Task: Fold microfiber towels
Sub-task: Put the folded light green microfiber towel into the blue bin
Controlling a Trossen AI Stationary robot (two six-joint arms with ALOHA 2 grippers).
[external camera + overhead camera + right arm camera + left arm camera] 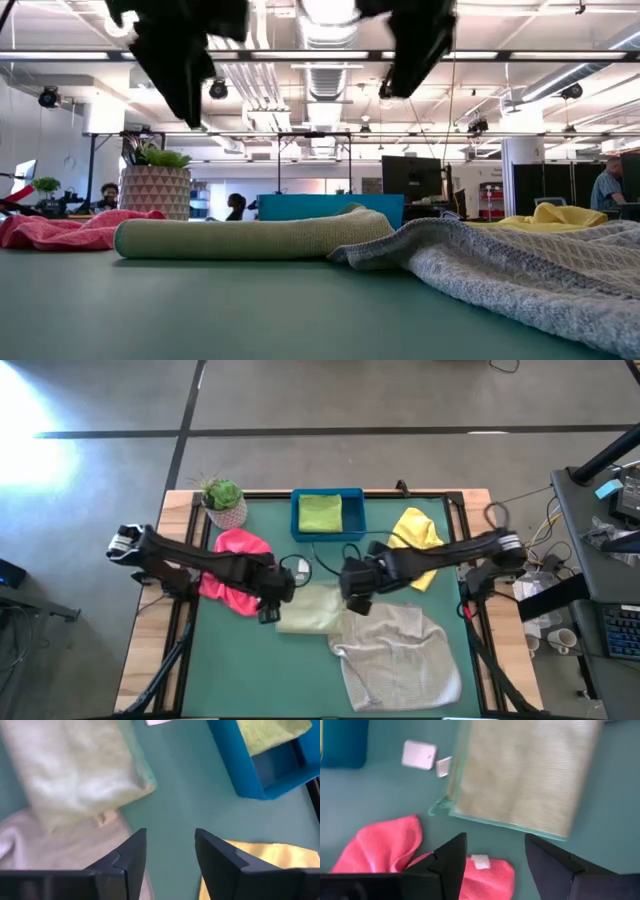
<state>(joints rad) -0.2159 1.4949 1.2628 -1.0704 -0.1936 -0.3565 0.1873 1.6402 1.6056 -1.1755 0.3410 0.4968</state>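
The green table mat lies bare along its near left part, open for a gripper to pass. The middle is taken by the folded olive green cloth, touching the crumpled light grey cloth, which fills the near right. The hot pink cloth blocks the left. At the far edge stand the small potted green plant and the blue rectangular plastic tray; the yellow cloth lies just beside the tray.
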